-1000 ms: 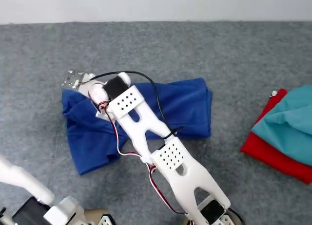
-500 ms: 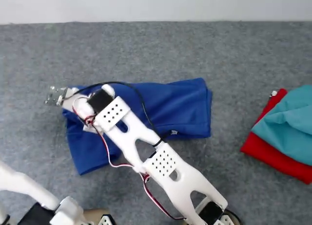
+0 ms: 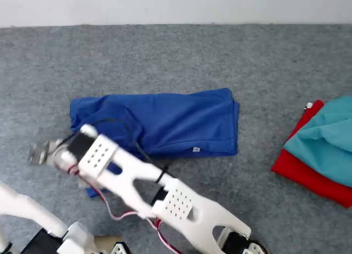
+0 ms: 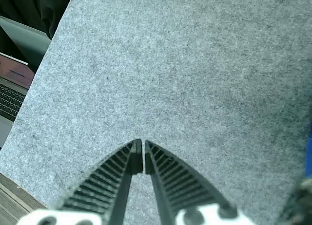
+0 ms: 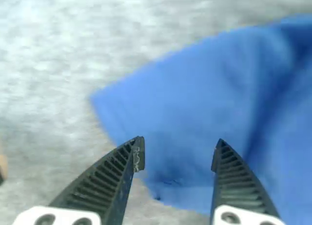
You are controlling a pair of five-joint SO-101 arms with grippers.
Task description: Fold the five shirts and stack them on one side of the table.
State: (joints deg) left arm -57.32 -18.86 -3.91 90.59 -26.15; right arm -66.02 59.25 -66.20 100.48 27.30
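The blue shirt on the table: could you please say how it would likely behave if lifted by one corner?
The blue shirt shows soft creases, so it would probably droop and unfold. On the rough grey table it would likely bunch rather than slide when pushed.

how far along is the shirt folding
Done: the teal shirt lies on the red shirt at the edge of the table. In hand: the blue shirt lies partly folded mid-table, the right gripper open over its corner, gripping nothing. Left: finishing that fold and moving it to the stack.

Overhead, close wrist cameras, blue shirt point(image 3: 181, 122) shared
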